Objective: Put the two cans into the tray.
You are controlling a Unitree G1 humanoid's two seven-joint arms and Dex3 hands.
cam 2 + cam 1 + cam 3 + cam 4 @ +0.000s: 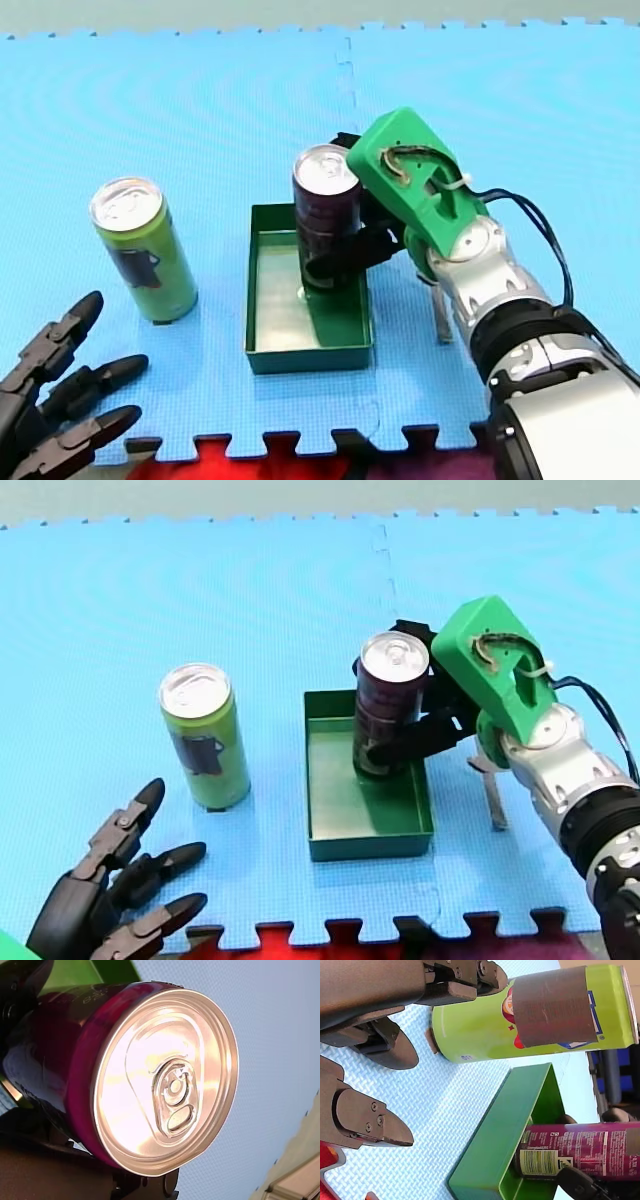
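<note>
We work on a blue foam mat (150, 600), with the green tray (370, 845) near the middle of its front edge. Our right hand (432, 730) comes in from the mat's right side, fingers wrapped round the purple can (390, 695). That can stands upright at the tray's far end; we cannot tell if its base touches the floor. The green can (205, 740) stands upright on the mat, just left of the tray. Our left hand (115, 880) is empty and uncurled at the front-left corner. It is the nearer hand, and the green can lies beyond its fingertips, so we judge the next reach falls to it.
</note>
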